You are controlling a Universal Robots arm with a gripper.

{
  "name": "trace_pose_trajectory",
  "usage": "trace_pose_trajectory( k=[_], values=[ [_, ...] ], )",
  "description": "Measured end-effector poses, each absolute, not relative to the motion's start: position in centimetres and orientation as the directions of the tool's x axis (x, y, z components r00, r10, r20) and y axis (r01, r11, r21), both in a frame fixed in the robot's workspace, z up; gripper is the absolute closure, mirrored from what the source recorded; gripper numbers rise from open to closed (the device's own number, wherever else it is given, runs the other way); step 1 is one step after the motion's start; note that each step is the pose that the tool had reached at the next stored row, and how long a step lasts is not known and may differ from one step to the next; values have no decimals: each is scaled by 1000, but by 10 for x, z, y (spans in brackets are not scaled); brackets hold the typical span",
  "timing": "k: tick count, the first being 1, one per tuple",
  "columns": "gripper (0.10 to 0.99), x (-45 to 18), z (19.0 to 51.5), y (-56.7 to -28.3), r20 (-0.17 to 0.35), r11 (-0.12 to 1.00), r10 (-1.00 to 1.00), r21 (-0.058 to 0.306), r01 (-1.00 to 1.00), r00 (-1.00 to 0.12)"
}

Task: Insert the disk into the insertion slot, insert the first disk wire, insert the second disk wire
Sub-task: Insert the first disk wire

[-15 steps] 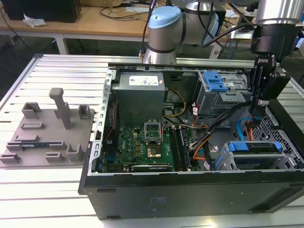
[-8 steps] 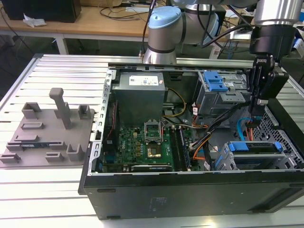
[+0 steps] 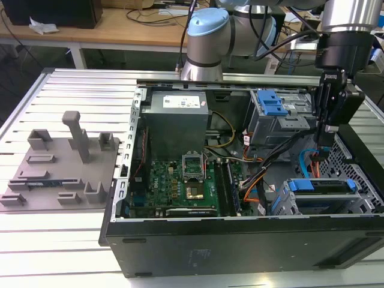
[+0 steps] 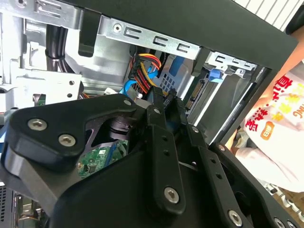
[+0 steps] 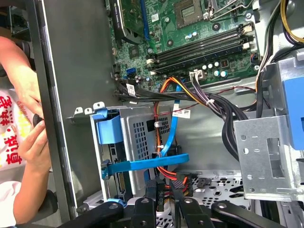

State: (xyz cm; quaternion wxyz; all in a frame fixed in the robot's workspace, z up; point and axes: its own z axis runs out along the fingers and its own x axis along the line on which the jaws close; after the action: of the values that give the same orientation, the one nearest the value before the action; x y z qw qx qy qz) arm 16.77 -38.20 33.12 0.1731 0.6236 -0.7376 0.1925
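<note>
Hovering at the exterior view's right, your claw [image 3: 326,146] is clamped on a black wire connector [image 4: 168,98] above the disk [image 3: 318,185], which sits in the insertion slot [image 3: 281,201] at lower right; orange cables [image 3: 255,180] crowd alongside.

The arm [image 3: 207,36] is made of silver-grey tubes with rounded light-blue caps [image 3: 208,23] on its joints. Black cables [image 3: 294,37] loop beside it. The wrist is a black cylinder. The gripper [image 3: 324,150] is matt black, with flat, round-ended link bars [image 4: 164,156]. The bars carry silver screws [image 4: 38,124], and the narrower ones have small holes.
</note>
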Motion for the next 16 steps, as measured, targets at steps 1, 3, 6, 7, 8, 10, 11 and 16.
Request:
trace_pose_trajectory(
  k=[1,3,6,7,8,10,11,16],
  values=[
    [831,168,331,-382,495,148,-853,-68,-987,-162],
    [831,168,331,-382,496,148,-853,-68,-987,-162],
    [831,168,331,-381,497,148,-852,-68,-987,-162],
    [831,168,331,-380,497,148,-852,-68,-987,-162],
    [914,168,331,-380,498,148,-852,-68,-987,-162],
    [918,168,331,-380,499,147,-851,-69,-987,-162],
    [918,168,331,-380,500,147,-851,-69,-987,-162],
    [918,168,331,-386,492,147,-855,-68,-987,-161]
  ],
)
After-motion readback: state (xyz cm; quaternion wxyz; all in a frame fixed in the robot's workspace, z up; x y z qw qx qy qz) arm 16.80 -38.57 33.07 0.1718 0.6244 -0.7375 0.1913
